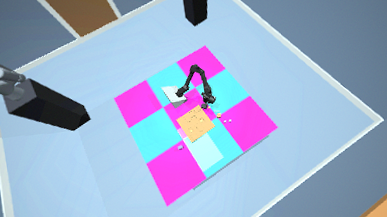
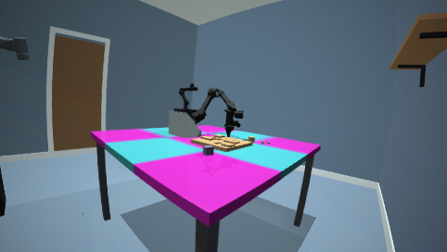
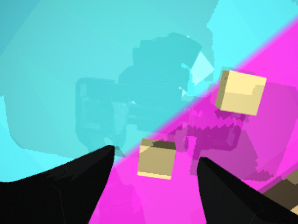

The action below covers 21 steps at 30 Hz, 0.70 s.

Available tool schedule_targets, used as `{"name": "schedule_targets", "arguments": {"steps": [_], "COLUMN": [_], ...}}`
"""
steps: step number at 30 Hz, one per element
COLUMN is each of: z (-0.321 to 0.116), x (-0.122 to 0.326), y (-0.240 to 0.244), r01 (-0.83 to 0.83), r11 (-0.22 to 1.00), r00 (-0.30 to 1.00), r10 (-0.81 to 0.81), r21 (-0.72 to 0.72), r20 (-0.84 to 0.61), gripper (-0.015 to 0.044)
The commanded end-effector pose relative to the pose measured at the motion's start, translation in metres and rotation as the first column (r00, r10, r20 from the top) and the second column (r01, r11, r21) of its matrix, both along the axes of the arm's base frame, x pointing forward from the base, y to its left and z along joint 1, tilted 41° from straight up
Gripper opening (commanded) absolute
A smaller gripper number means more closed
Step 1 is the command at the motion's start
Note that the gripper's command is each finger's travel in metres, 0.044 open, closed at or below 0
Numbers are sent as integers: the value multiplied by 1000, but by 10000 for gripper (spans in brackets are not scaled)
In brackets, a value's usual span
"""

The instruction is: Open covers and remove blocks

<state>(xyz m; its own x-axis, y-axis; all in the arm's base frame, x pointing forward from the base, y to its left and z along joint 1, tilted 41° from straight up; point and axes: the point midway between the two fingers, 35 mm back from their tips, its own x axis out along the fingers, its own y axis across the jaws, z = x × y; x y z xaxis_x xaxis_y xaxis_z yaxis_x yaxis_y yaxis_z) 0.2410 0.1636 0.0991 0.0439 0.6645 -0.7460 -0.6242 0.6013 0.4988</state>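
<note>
The tan puzzle board point(image 1: 199, 135) point(image 2: 226, 148) lies on the table, and its corner shows at lower right in the wrist view point(image 3: 285, 194). Its covers and wells are too small to tell their state. My gripper point(image 1: 204, 106) point(image 2: 228, 134) point(image 3: 156, 158) is open, low over the table beside the board's far side. A tan block point(image 3: 156, 161) lies between the parted fingertips, with gaps on both sides. A second tan block point(image 3: 243, 94) stands beyond the right finger on the magenta tile. A tan block point(image 1: 219, 115) point(image 2: 251, 138) also shows beside the board in the top and exterior views.
A dark grey block point(image 1: 180, 148) point(image 2: 208, 150) stands on the opposite side of the board. Two tiny pale pieces point(image 1: 225, 121) point(image 2: 262, 143) lie past the tan block. A grey wedge-shaped panel point(image 1: 171, 94) point(image 2: 181, 123) stands by the arm's base.
</note>
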Motion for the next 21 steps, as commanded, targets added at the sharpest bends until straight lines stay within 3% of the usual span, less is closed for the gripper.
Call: {"name": "schedule_targets", "arguments": {"steps": [1, 5, 21], "z": [0, 2, 38], "x": [0, 0, 0], "y": [0, -2, -36], "r01": [-2, -2, 1], "r11": [1000, 1000, 1000], "r00": [1000, 1000, 1000], "r10": [2, 2, -1], "r21": [0, -1, -10], "r20": [1, 1, -2], "gripper": [342, 440, 440]}}
